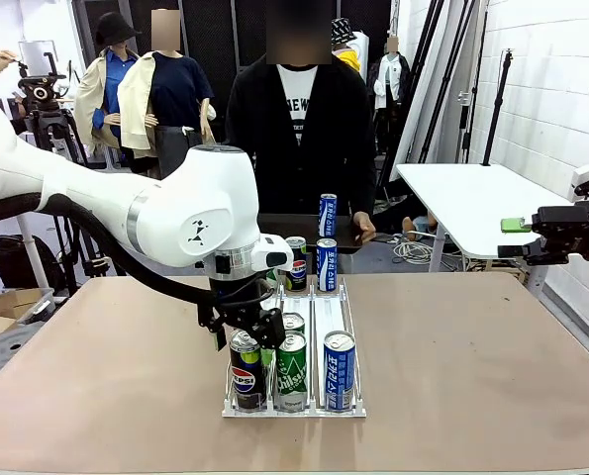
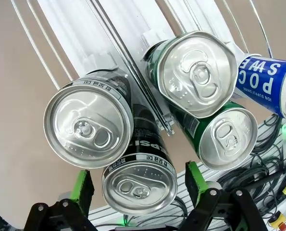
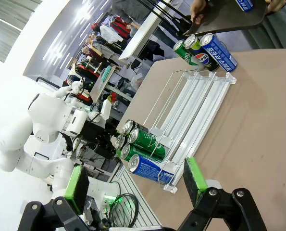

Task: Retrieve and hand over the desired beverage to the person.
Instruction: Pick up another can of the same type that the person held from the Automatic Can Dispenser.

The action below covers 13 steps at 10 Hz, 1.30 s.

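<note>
- Left gripper (image 2: 139,177): sits over the near end of the rack's left lane. Its green pads (image 2: 82,185) are spread wide, one on each side of the front Pepsi can (image 2: 139,192). The left wrist view shows a gap on both sides, so nothing is clamped.
- Second black can (image 2: 88,124): upright, directly behind the front Pepsi can in the same lane.
- Green cans (image 2: 198,72): two in the middle lane, one behind the other, at the near end.
- Blue Pocari Sweat can (image 2: 267,84): at the near end of the right lane, beside the green cans.
- Rack (image 1: 319,312): clear, with three lanes, resting on the brown table (image 1: 472,376). The lanes run from the robot's side toward the person. Further cans (image 1: 326,263) stand at the far end.
- Person (image 1: 299,119): stands at the far side of the table in a black jacket over a white printed T-shirt. The person holds a dark tray (image 1: 279,226) just beyond the far edge, with one hand (image 1: 364,227) on the tray's end.
- Blue can on the tray (image 1: 328,213): upright, apart from the rack.
- Right gripper (image 3: 134,168): held well off to the robot's right, away from the rack. Its pads are spread wide with nothing between them.
</note>
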Tool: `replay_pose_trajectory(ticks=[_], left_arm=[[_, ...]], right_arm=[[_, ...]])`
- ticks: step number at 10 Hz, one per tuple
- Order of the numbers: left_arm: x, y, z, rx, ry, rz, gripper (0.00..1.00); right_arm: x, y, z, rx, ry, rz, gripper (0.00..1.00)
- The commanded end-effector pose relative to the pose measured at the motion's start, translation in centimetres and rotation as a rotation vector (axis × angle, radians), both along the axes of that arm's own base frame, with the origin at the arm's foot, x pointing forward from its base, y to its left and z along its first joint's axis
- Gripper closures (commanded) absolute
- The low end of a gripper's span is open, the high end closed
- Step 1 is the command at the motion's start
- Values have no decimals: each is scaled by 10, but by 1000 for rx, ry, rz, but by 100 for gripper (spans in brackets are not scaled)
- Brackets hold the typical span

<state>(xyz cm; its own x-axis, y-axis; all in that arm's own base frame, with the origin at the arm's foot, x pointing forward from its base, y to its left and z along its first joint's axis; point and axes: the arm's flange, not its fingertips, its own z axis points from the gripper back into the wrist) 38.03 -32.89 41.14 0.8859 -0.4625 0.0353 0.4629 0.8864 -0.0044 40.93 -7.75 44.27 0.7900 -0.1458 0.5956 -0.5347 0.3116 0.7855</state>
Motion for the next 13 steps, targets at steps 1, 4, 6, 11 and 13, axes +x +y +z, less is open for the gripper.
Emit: replay_pose_trajectory(ticks=[1,4,6,11,13], left_arm=[[1,-3,-4,7,-25,25,0],[1,-4,-4,-13,-27,11,5],[2,-5,-4,-40,-31,-5,30],[2,-4,-7,-41,3,14,100],[5,-2,-1,-26,-25,0,100]], right_arm=[[-1,1,1,13,-6,0,0],[-1,1,1,13,-6,0,0],[-1,1,1,13,-6,0,0],[-1,1,1,13,-6,0,0],[-1,1,1,13,-6,0,0]])
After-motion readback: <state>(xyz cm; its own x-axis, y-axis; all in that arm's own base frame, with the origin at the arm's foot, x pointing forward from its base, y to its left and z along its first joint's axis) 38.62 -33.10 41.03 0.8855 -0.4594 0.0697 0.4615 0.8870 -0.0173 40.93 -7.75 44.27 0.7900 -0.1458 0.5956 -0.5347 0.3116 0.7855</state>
